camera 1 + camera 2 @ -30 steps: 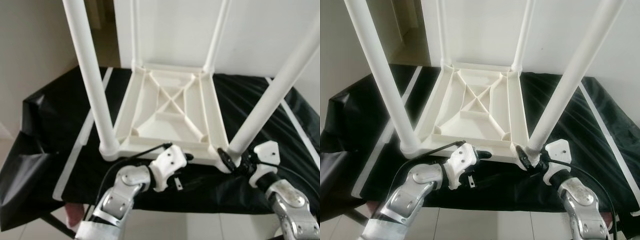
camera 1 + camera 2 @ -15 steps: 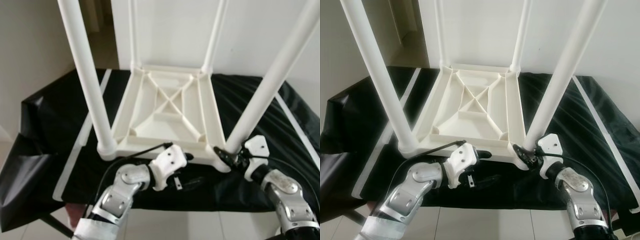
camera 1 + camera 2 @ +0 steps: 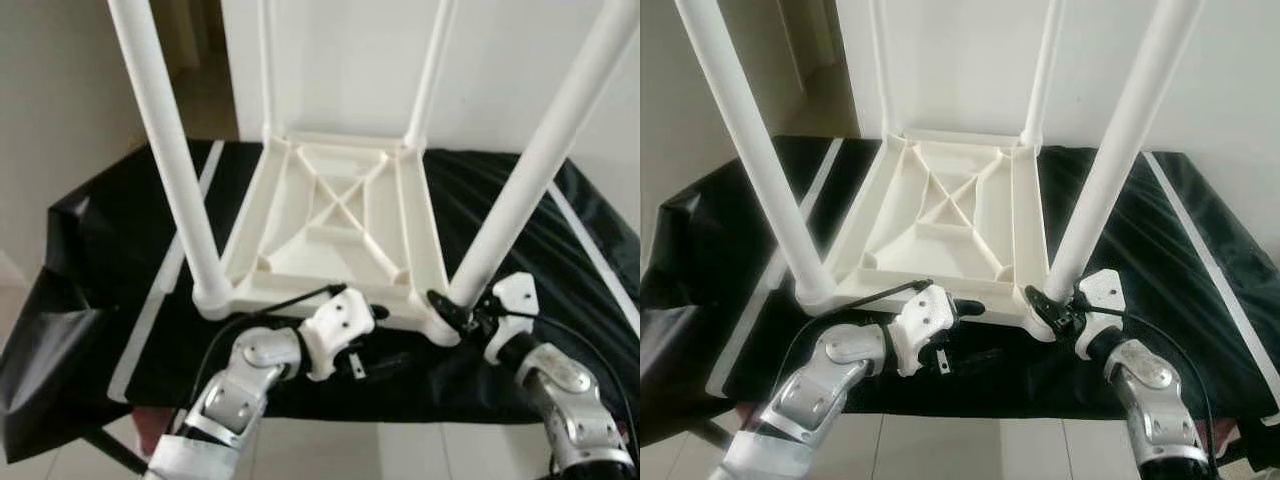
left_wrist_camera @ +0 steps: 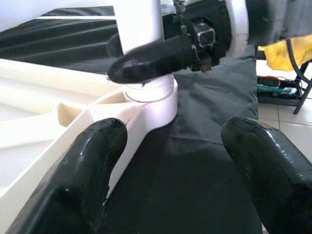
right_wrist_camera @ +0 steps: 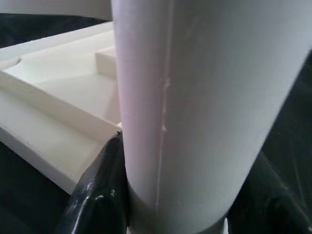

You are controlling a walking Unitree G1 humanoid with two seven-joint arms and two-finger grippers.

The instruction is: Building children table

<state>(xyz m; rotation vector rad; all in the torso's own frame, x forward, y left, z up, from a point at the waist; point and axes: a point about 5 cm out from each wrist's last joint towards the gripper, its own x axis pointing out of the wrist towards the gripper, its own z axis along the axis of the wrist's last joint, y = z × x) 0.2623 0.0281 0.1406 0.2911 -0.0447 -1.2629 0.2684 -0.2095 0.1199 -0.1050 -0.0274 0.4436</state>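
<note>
The right gripper (image 3: 1048, 303) clasps the leg (image 3: 1112, 160) low, just above its socket — smooth, stiff plastic, likely light and slippery. The left gripper (image 4: 170, 161) gapes, empty, beside the table (image 3: 335, 215) rim — a firm place to steady it.

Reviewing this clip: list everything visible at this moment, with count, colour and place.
table top: 1, white, upside down on the black cover.
legs: 4, white, upright at the top's corners.
black cover: 1, black with pale stripes, draped over the work surface.
floor tiles: pale, below the near edge.
left gripper: black fingers apart, near the top's front edge.
right gripper: black fingers around the near right leg at its base.
</note>
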